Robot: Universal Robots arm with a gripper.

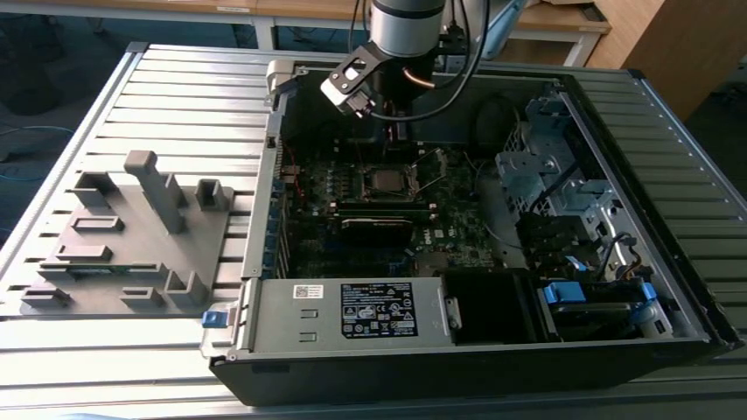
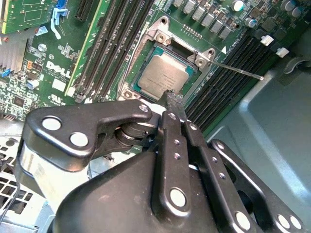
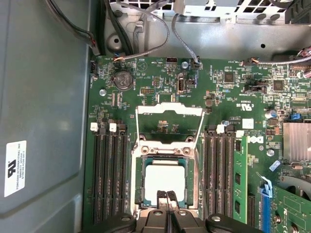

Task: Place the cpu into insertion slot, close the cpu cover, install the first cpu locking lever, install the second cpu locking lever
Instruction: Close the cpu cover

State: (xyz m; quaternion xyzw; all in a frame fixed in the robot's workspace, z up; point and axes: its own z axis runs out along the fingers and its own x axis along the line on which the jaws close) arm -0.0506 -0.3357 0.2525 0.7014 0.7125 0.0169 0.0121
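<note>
My tool [image 3: 167, 195] is clenched, its two fingertips pressed together with nothing between them, over the edge of the chip [image 3: 165, 177] nearest to it; I cannot tell whether the tips touch it. The chip lies flat in the socket [image 3: 135, 174] with its silver top bare, and long black memory slots [image 3: 218, 170] run along both sides. In the exterior view the socket sits just above the middle of the frame inside the open computer case [image 1: 467, 381], which lies on the slatted tabletop [image 1: 175, 96] with a grey holder tray [image 1: 129, 236] at the frame's left.
</note>
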